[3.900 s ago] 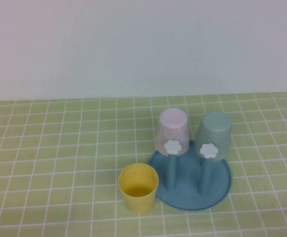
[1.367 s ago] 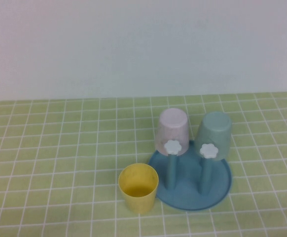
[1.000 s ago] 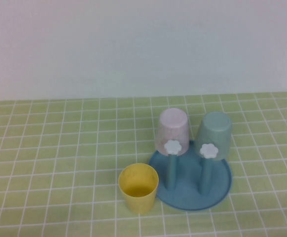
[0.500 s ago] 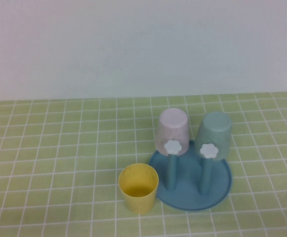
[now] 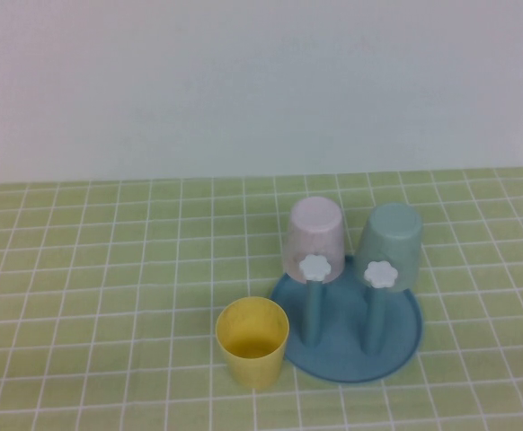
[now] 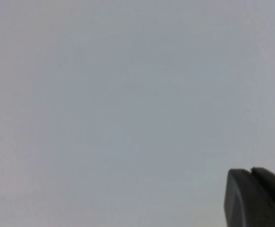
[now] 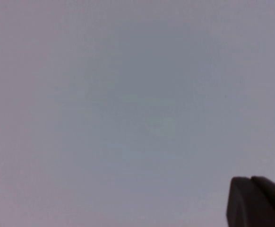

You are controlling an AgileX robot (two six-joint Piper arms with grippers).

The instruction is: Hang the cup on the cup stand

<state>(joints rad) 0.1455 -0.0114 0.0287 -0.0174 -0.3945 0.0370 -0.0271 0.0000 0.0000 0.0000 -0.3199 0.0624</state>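
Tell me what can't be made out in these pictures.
- High view: neither arm shows; both are outside the frame.
- Left gripper, right gripper: shut, cut off by each wrist view's corner, facing blank wall.
- Pegs under pink cup and teal cup: hidden by the cups.

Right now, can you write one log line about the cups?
yellow cup: upright on table, beside cup stand | left gripper: shut, away | right gripper: shut, away
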